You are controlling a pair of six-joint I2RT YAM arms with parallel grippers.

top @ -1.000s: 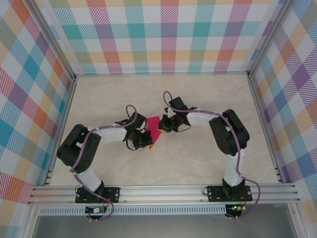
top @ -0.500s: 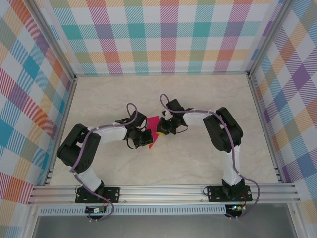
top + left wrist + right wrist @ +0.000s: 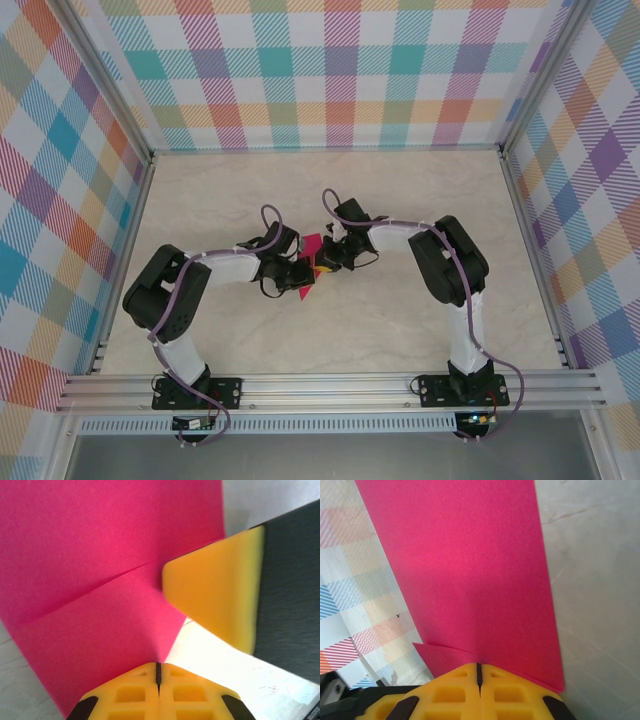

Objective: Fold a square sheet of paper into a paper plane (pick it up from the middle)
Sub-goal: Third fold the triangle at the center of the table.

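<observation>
The magenta-pink sheet of paper [image 3: 305, 289] is pinched between both grippers at mid-table, folded narrow; whether it has a paper plane's dart shape I cannot tell. My left gripper [image 3: 302, 273] comes in from the left and my right gripper [image 3: 322, 262] from the right, tips almost meeting. In the left wrist view the paper [image 3: 100, 555] shows a diagonal crease and runs down into my shut left gripper [image 3: 158, 672]; a yellow fingertip [image 3: 215, 595] of the right gripper presses its edge. In the right wrist view the paper [image 3: 470, 570] stands as overlapping layers, its lower edge in my shut right gripper [image 3: 478, 672].
The pale marble-look tabletop [image 3: 400, 200] is boxed in by plaid walls [image 3: 340, 70] on three sides with metal frame rails [image 3: 330, 385] along the near edge. Both arms' elbows bend outward to the left and right of the centre.
The left gripper has closed in on the right one, moving slightly right. Less of the pink paper shows between them than a second ago.
</observation>
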